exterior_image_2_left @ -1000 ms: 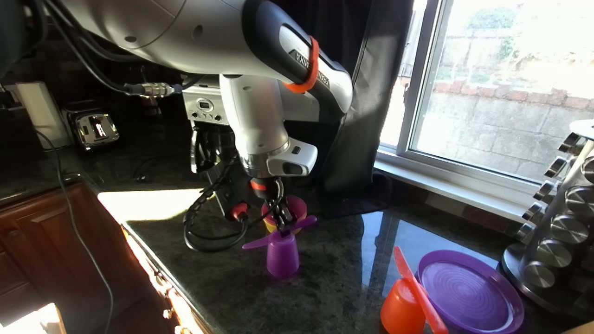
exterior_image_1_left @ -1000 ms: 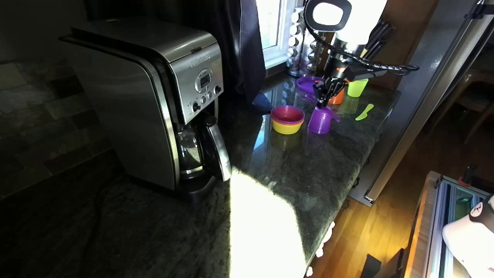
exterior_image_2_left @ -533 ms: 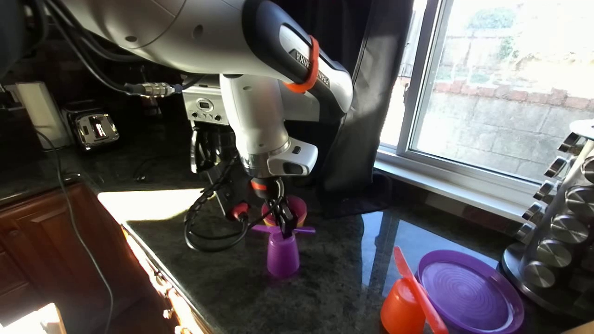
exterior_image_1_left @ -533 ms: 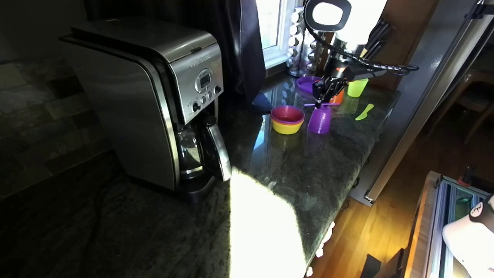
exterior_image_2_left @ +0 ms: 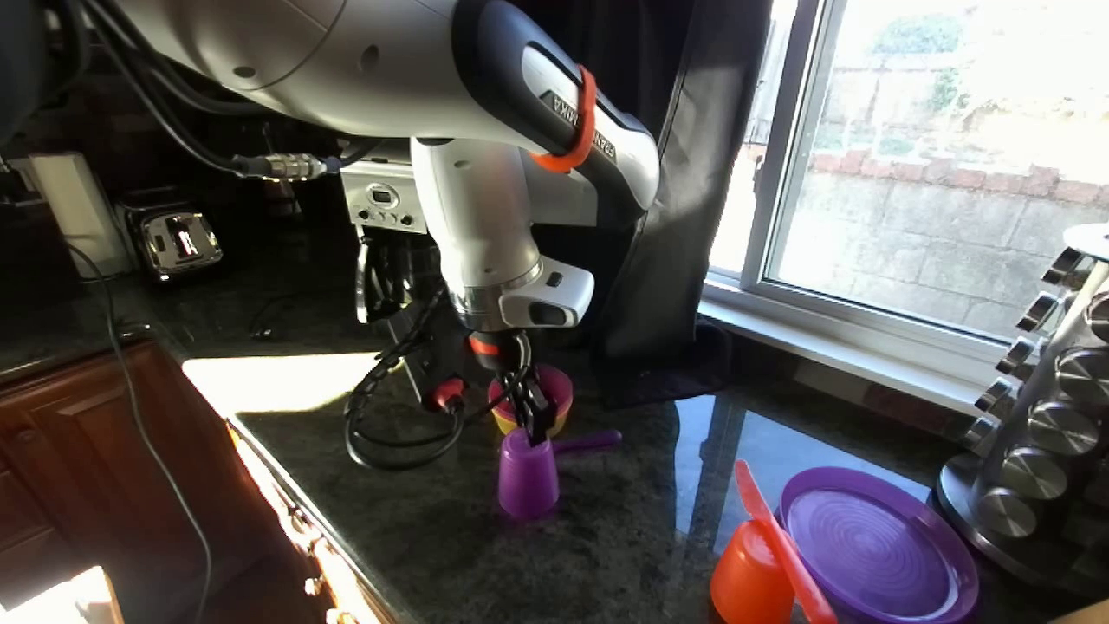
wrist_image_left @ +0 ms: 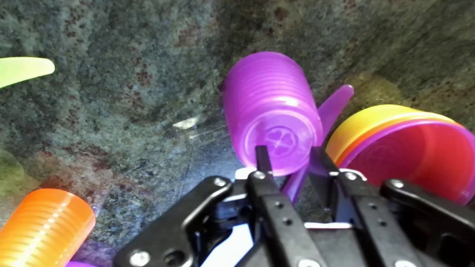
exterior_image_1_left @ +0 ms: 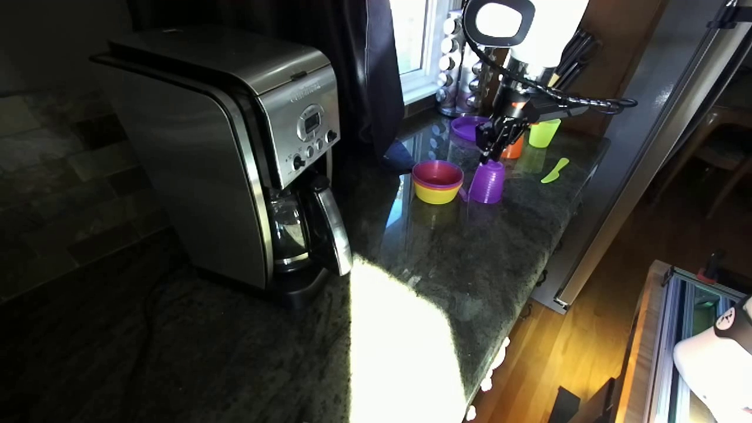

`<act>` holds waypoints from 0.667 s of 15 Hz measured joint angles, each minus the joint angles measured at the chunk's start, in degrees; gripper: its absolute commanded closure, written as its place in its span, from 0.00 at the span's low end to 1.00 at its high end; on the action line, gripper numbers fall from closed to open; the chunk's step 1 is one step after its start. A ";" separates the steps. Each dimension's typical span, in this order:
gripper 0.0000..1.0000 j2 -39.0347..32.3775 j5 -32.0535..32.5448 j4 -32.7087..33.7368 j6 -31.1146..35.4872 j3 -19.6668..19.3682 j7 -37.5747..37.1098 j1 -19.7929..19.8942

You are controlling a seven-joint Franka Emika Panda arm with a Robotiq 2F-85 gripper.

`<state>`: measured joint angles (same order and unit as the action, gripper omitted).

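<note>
The gripper (wrist_image_left: 289, 152) hangs over the upturned purple cup (wrist_image_left: 268, 83) — its two fingers parted, nothing pinched between them; whether a tip brushes the cup's base I can't tell. The cup stands mouth-down on the counter (wrist_image_left: 141, 111), and a purple knife (wrist_image_left: 333, 107) sits between it and the stacked bowls (wrist_image_left: 404, 152) (lying flat or leaning is hard to make out). With the tips this near, good handling here would likely mean small, slow motions — straight up or down, without sideways drift, lest the cup tip or the bowls get nudged.
</note>
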<state>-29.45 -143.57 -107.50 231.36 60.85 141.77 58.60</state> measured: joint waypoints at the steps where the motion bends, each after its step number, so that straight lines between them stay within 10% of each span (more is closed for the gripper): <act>1: 0.49 0.00 0.00 0.08 0.00 0.00 0.00 0.00; 10: 0.00 1.28 0.00 2.33 -4.68 0.04 0.00 1.91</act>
<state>-28.17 -143.57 -105.16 226.67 60.90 141.76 60.51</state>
